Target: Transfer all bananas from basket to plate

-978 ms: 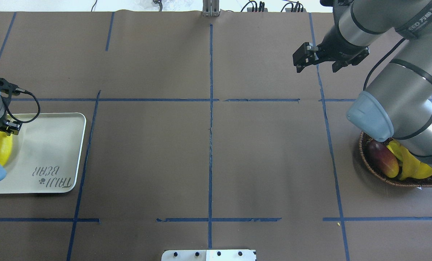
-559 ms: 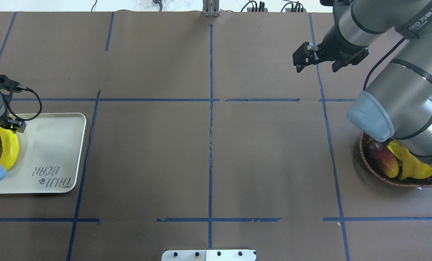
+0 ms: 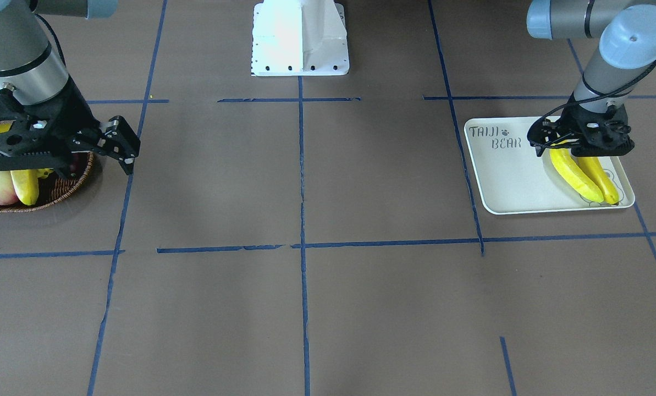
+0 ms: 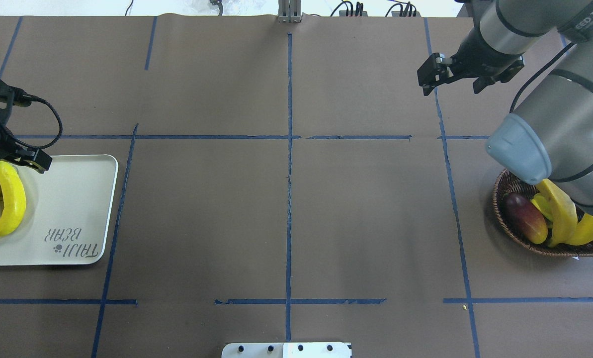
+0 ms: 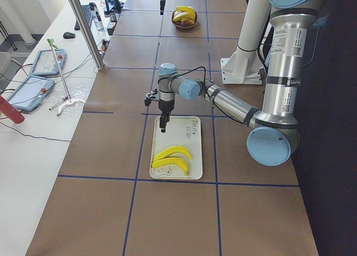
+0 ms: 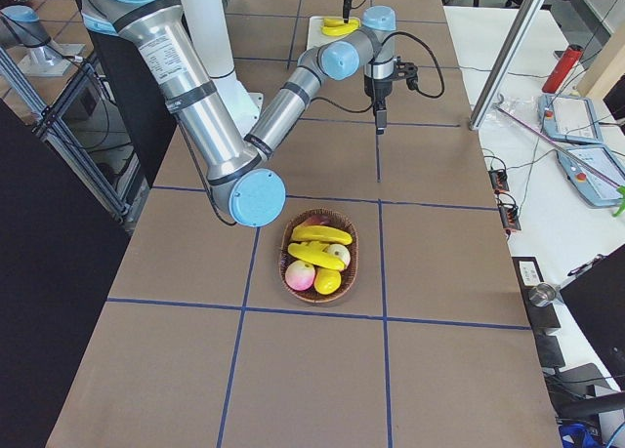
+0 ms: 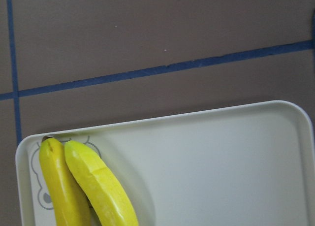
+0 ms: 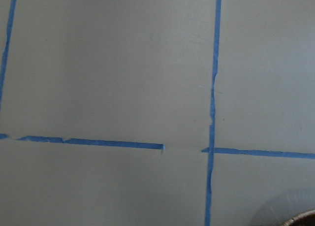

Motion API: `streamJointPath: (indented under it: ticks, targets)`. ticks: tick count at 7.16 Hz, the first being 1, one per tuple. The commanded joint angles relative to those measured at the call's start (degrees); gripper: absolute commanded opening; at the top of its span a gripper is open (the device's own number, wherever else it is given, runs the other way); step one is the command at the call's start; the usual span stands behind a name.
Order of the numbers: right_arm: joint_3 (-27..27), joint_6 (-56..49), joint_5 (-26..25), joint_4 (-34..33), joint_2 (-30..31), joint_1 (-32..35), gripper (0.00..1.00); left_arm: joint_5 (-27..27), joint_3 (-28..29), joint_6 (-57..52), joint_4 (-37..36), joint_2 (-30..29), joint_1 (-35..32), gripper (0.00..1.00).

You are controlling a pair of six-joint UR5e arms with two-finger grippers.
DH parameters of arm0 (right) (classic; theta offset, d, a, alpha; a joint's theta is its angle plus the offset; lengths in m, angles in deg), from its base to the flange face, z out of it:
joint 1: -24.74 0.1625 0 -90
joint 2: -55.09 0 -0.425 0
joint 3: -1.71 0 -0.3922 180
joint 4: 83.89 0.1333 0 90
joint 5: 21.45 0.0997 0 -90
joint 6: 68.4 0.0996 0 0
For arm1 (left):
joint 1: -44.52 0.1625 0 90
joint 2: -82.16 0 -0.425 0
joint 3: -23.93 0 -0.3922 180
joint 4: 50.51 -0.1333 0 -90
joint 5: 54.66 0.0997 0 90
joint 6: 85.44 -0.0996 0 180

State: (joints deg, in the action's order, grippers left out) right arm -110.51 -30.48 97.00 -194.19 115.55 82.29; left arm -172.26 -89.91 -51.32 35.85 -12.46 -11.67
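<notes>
Since the earlier frames the left hand [image 3: 580,146] has drawn back toward the far rim of the plate [image 4: 67,199], uncovering the fruit it was hiding, and the right hand [image 4: 453,80] has shifted slightly toward the robot's right. The plate carries the printed words "TAIJI BEAR" [image 3: 495,137] with a small paw mark between them, and the wrist view shows part of a bear outline under the fruit. A band on the right arm [image 4: 587,20] reads "EED", followed by characters we cannot make out. We see the left hand spread wide and empty, pointing down over the plate's edge. The two bananas [image 4: 10,199] lie side by side and touching, flat on the plate, with their near ends just below its fingers. The right hand is also spread and holds nothing; it hangs over the bare brown surface [image 4: 202,209] near a blue tape line, just beside the basket [image 4: 525,241]. The remaining bananas [image 4: 562,214] rest in that basket beside a red-green fruit [image 4: 525,216].
</notes>
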Motion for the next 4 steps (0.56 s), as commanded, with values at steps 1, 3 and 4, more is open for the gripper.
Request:
streamJointPath:
  ticks: [1,3,4]
  targets:
    - [-0.90,-13.60,3.42,-1.76,6.57,4.21,1.00,-9.35,-0.43,-5.26,-0.31,-1.18,-5.57,1.00]
    - [-3.35,-15.95,5.30,-1.41,13.51,5.38,1.00,-14.85,-0.34,2.40,-3.03,-7.57,-5.77,1.00]
    - [-3.45,-15.69,5.30,3.47,17.72,5.38,1.00,-14.76,0.71,2.62,-4.26,-10.73,-5.25,1.00]
